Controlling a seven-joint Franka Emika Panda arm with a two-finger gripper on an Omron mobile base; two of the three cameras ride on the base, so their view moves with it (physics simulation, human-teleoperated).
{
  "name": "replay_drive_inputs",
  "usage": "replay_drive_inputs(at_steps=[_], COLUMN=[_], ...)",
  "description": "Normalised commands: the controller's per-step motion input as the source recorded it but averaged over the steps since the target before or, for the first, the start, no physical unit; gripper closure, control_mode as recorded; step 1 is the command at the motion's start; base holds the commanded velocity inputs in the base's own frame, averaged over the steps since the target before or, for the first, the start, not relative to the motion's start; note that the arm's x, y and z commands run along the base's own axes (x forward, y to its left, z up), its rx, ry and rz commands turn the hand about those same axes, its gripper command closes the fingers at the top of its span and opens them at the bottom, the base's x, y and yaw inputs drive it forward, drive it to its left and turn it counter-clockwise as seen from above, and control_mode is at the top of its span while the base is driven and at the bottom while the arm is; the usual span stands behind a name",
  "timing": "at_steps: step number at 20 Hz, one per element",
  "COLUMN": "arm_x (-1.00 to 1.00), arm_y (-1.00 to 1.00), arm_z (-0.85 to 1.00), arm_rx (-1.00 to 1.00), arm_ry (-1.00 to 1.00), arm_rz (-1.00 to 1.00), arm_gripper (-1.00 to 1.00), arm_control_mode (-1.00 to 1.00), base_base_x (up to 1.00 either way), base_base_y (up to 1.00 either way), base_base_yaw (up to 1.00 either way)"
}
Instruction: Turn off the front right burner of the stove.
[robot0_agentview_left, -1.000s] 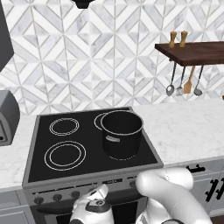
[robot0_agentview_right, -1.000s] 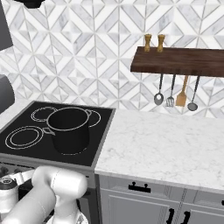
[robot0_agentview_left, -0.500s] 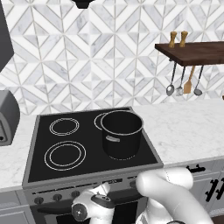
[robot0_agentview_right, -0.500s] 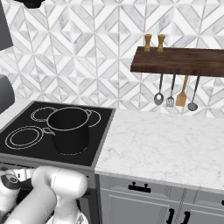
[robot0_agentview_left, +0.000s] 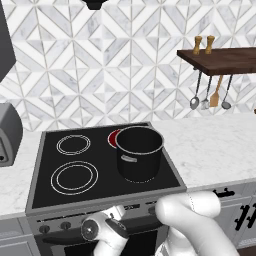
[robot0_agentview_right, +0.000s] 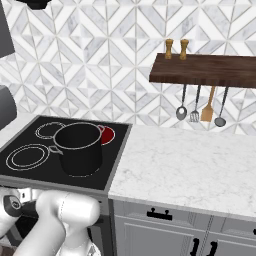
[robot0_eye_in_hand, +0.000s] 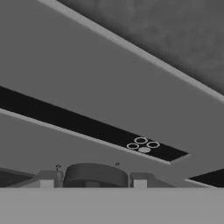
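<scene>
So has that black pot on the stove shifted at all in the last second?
No. The pot sits on the same right-hand spot of the stove, over the same white ring marks; a red glow now shows behind it.

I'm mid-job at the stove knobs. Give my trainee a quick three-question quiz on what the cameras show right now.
1. True or false: the pot stands on the left half of the stove.
2. In the hand view, what sits between the fingertips of the gripper? A) a dark round knob B) a ladle C) the pot's handle
3. Fill in: on the cooktop, the red glow shows just ___ the pot, toward the wall.

Key: 1 false, it stands on the right half; 2 A; 3 behind.
</scene>
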Motion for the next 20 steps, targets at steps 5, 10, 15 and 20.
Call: replay_drive_inputs(at_steps=[5, 10, 15, 20], arm_x=[-0.25, -0.20, -0.13, -0.04], arm_y=[-0.06, 0.00, 0.00, 0.00], arm_z=[0.00, 0.00, -0.05, -0.17], arm_rx=[0.66, 0.65, 0.64, 0.65], arm_ry=[-0.13, -0.15, -0.17, -0.23], arm_rz=[-0.63, -0.66, -0.70, -0.71], arm_gripper=[1.00, 1.00, 1.00, 1.00], arm_control_mode=[-1.00, -1.00, -1.00, -1.00], base_base_x=[0.00, 0.00, 0.00, 0.00], base_base_y=[0.00, 0.00, 0.00, 0.00], base_base_yaw=[0.00, 0.00, 0.00, 0.00])
